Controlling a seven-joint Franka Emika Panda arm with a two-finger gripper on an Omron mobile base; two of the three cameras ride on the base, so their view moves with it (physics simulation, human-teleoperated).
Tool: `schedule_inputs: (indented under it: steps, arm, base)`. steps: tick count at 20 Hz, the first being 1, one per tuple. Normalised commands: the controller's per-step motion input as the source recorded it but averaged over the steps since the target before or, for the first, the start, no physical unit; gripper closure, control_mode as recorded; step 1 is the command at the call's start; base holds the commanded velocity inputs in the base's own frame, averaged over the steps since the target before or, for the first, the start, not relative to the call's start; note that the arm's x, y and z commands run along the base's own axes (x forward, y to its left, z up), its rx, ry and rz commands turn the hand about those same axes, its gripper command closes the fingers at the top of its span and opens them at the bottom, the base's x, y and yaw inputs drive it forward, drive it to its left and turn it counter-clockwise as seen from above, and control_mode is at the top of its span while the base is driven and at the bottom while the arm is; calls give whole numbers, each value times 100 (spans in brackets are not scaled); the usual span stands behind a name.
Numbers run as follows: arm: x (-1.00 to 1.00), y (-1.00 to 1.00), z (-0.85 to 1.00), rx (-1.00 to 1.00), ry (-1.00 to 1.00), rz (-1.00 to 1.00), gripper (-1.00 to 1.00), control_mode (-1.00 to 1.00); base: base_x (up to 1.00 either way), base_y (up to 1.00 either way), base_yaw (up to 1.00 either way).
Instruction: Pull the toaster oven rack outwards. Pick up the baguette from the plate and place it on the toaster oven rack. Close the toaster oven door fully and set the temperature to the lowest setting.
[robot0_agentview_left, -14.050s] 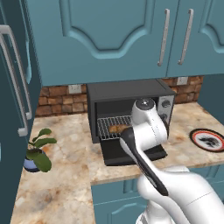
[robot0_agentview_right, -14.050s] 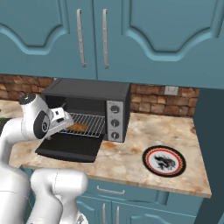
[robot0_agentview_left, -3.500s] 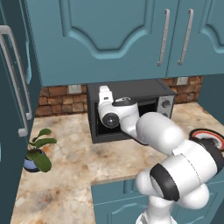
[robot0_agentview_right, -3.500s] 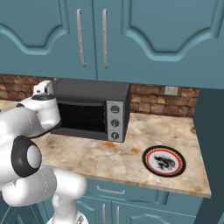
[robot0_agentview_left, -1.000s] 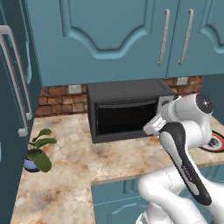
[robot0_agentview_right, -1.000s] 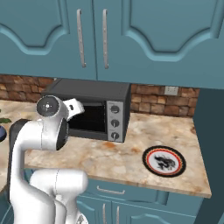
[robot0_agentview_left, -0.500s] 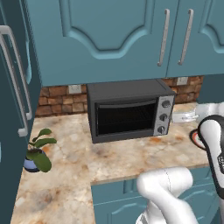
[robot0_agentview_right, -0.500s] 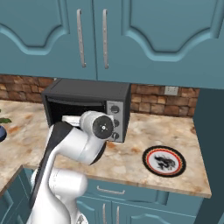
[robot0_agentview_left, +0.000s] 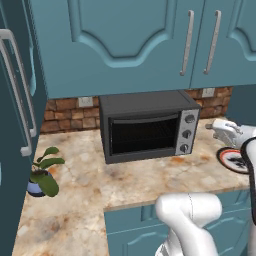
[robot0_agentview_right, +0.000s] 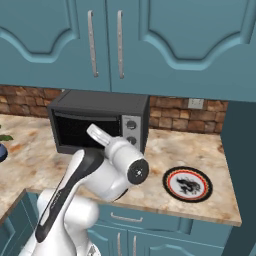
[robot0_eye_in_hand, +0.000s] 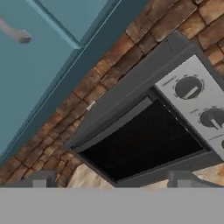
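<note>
Oven (robot0_agentview_left: 147, 127) sits on the counter (robot0_agentview_left: 150, 180) against the brick wall, door (robot0_agentview_left: 144, 135) shut upright. Rack and baguette cannot be made out behind the dark glass. Control strip: three knobs (robot0_agentview_left: 186, 134) counted in the left base view; in the hand view two full knobs (robot0_eye_in_hand: 188, 87), a third cut off at the right edge.

Plate (robot0_agentview_right: 189, 183): one, whole in the right base view, to the right of the oven and well apart; in the left base view it is cut off by the arm and the frame edge.

Gripper (robot0_agentview_left: 216, 126) hangs in front of the oven, near the knobs, fingers (robot0_eye_in_hand: 40, 178) spread wide, holding nothing. In the right base view the arm covers part of the door.

One potted plant (robot0_agentview_left: 42, 172) stands left of the oven.
</note>
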Motion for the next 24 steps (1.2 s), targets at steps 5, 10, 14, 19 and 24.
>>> schedule_inputs:
  steps: [5, 10, 14, 19, 24]
  arm:
    - [5, -31, 1, 51, 16, -7, -100, -100]
    - [40, -9, 0, 36, 4, -1, -100, -100]
    - [50, 0, 0, 16, 0, 0, -100, -100]
    - [38, 0, -6, 1, 0, -2, -100, -100]
    - [33, -11, -11, 0, 0, -4, -100, -100]
  base:
    - [0, 0, 0]
    - [0, 0, 0]
    - [0, 0, 0]
    - [0, 0, 0]
    - [0, 0, 0]
